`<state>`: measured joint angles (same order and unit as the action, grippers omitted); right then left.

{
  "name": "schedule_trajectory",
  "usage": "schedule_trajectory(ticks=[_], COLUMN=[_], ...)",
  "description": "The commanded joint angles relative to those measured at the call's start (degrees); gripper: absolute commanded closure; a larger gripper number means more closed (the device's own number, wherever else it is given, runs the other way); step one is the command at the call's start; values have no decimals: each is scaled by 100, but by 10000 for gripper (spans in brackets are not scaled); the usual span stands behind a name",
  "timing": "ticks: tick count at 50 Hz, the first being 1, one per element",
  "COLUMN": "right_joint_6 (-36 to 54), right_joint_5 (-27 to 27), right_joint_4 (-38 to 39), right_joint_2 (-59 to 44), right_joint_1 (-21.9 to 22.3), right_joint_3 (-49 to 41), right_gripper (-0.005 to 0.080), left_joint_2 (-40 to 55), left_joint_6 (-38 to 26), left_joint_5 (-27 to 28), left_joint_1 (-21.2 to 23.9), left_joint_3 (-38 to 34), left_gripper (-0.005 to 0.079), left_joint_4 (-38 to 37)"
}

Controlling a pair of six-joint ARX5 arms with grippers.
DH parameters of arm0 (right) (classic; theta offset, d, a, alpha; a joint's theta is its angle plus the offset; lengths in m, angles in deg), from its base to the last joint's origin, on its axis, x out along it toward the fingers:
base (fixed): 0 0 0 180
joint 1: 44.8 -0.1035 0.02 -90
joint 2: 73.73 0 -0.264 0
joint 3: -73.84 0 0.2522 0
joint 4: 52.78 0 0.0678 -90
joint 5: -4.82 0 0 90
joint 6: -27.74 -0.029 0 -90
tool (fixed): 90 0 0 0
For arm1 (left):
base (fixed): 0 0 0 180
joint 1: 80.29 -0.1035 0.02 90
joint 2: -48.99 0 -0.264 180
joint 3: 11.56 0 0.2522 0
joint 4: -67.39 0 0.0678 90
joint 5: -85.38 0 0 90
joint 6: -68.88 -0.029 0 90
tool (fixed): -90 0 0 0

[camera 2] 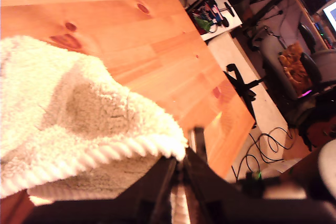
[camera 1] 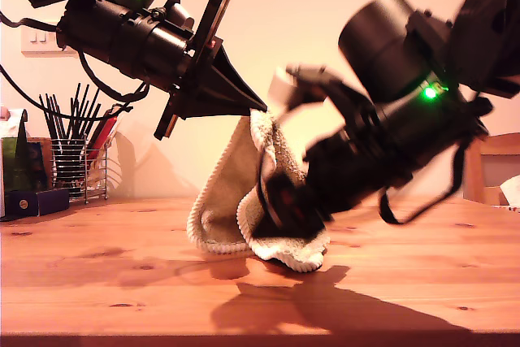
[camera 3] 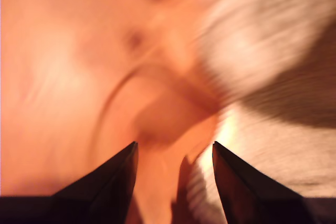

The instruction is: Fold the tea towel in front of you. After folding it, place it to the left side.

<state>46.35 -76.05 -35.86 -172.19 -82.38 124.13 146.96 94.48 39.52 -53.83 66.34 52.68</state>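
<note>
A: Where's the towel right now?

B: Centre of the exterior view, hanging from the first hand, which comes in from the upper left of the frame. That hand is clamped on the corded hem. The lower folds rest bunched on the desk.

A: And the other hand?

B: The second hand has its fingers spread with nothing between them. Its own camera is blurred, showing bare wood below and cloth beside one finger. In the exterior view its arm fills the right of the frame, low against the towel.

A: What might go wrong?

B: My guess is the grip is thin, just the hem edge, so a tug could pull the cloth free and let it drop in a heap. The second hand looks to be moving fast; it could snag a fold, or pinch two layers rather than one corner, leaving a crooked fold.

A: And the room?

B: A warm orange pine desk with knots. At the exterior view's left, a wire holder of pencils and a light switch on a pale wall. A chair at the right edge.
</note>
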Motion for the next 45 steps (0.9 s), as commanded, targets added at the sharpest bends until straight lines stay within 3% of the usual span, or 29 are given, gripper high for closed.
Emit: schedule_trajectory(ticks=[1,16,27,45], right_joint_6=[-761,-1954,-1858,-1556], right_joint_5=[-66,-11,-164,-699], right_joint_4=[59,-22,-540,-715], right_joint_2=[68,127,127,127], right_joint_1=[13,4,11,15], right_joint_3=[168,925,1309,1309], right_gripper=[346,347,416,426], left_joint_2=[-61,-61,-98,-361], left_joint_6=[114,166,549,599], left_joint_5=[50,44,249,483], left_joint_1=[-11,-79,-153,-175], left_joint_3=[35,188,345,1054], left_gripper=[762,762,762,762], left_joint_4=[39,35,55,-249])
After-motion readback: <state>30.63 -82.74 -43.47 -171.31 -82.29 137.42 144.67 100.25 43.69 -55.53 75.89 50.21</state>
